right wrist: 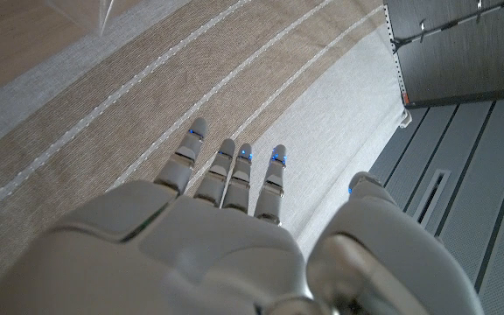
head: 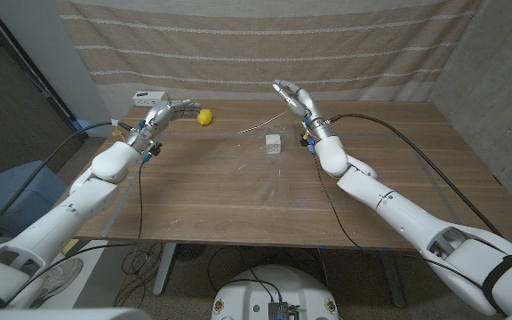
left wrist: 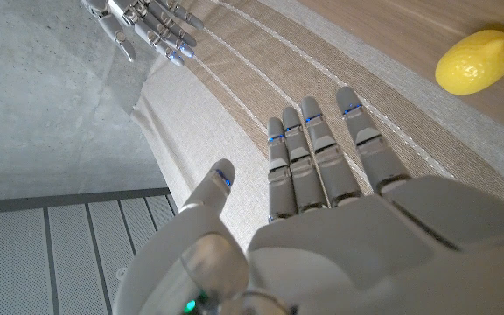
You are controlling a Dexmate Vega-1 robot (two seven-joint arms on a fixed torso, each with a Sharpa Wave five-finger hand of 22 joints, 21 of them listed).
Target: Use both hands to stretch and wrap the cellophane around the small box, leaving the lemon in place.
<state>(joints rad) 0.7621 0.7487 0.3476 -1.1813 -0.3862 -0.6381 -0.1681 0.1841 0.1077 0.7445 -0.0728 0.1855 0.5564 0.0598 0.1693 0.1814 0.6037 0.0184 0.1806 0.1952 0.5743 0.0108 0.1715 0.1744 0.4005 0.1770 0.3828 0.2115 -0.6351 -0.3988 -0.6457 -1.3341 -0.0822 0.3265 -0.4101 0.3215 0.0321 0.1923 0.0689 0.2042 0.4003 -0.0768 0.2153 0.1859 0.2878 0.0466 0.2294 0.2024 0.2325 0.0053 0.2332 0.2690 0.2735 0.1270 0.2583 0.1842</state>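
Clear cellophane sheet (head: 265, 169) lies on the wooden table (head: 398, 196), mid-table. Small white box (head: 274, 143) sits on it, toward its far edge. Left hand (head: 169, 115) and right hand (head: 295, 99) both raised, fingers spread, holding nothing. Lemon (head: 204, 116) just beside left fingertips. White power strip (head: 149, 97) at far left edge, striped curtain (head: 265, 44) behind.

Bare tabletop (head: 265, 200) along both side edges; open passage there. Obstacles grouped toward the far edge: small box (head: 274, 142) at centre, on a clear cellophane sheet (head: 258, 130); lemon (head: 204, 116) to its left, just beside the left robot hand (head: 172, 113); white power strip (head: 149, 97) at the far-left corner. Open gap between lemon and box. Striped cloth backdrop (head: 265, 49) closing off the far side.
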